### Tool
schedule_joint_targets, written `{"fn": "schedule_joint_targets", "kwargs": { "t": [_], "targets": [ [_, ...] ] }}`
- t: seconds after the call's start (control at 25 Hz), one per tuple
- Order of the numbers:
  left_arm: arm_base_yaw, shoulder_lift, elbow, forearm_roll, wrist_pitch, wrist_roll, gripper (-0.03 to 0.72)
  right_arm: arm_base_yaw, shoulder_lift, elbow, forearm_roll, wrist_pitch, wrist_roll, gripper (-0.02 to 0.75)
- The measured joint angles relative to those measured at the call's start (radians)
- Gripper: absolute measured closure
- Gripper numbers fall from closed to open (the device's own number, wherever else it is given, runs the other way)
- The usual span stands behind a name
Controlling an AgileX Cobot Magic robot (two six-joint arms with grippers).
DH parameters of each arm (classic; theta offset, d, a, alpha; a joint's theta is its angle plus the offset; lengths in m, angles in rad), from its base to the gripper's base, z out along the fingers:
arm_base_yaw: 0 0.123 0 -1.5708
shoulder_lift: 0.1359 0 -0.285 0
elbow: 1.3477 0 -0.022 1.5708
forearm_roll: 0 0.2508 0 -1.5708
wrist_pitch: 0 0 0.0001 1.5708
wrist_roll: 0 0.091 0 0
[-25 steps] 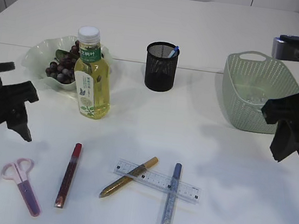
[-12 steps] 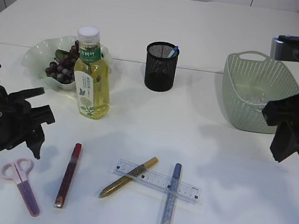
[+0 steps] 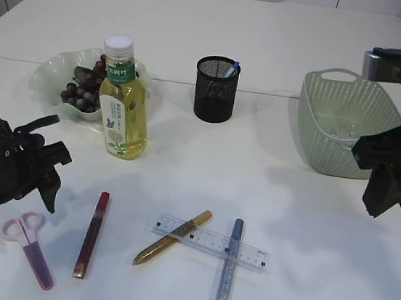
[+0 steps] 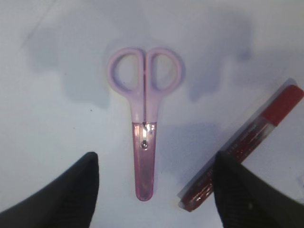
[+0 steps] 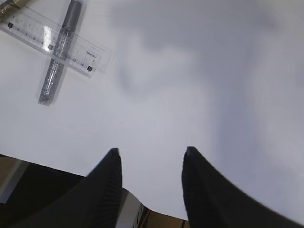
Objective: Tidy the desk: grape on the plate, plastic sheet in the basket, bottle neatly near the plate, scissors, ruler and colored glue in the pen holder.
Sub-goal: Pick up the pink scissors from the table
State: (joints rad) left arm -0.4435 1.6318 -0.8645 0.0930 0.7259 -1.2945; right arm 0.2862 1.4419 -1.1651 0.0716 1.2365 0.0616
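Note:
Pink scissors (image 3: 28, 244) (image 4: 144, 137) lie flat at the front left, blades shut. My left gripper (image 4: 154, 164) is open above them, its fingers either side; it shows in the exterior view (image 3: 33, 173). A red glue stick (image 3: 92, 233) (image 4: 247, 147) lies to the right of the scissors. A clear ruler (image 3: 211, 242) (image 5: 52, 38) lies across a gold glue stick (image 3: 172, 236) and a silver-blue one (image 3: 229, 263) (image 5: 59, 52). The bottle (image 3: 123, 104) stands by the plate (image 3: 52, 73) of grapes (image 3: 83, 92). My right gripper (image 5: 151, 156) is open and empty, off to the right (image 3: 387, 180).
A black mesh pen holder (image 3: 215, 90) with a blue pen stands at the back middle. A green basket (image 3: 346, 124) with a clear sheet inside stands at the back right. The table's front edge shows in the right wrist view.
My left arm has swung right and down over the scissors. The right arm and all objects have not moved.

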Motion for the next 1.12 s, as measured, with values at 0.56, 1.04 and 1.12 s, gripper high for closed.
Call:
{"fn": "schedule_joint_targets", "kwargs": {
  "t": [0.56, 1.04, 1.12],
  "targets": [
    [0.000, 0.152, -0.002, -0.023, -0.061, 0.011, 0.146, 0.000, 0.000, 0.000, 0.000, -0.004, -0.010, 0.391],
    [0.053, 0.174, -0.002, -0.019, -0.131, 0.064, 0.146, 0.000, 0.000, 0.000, 0.000, -0.004, -0.016, 0.391],
    [0.053, 0.174, -0.002, -0.019, -0.137, 0.070, 0.146, 0.000, 0.000, 0.000, 0.000, -0.004, -0.016, 0.391]
  ]
}}
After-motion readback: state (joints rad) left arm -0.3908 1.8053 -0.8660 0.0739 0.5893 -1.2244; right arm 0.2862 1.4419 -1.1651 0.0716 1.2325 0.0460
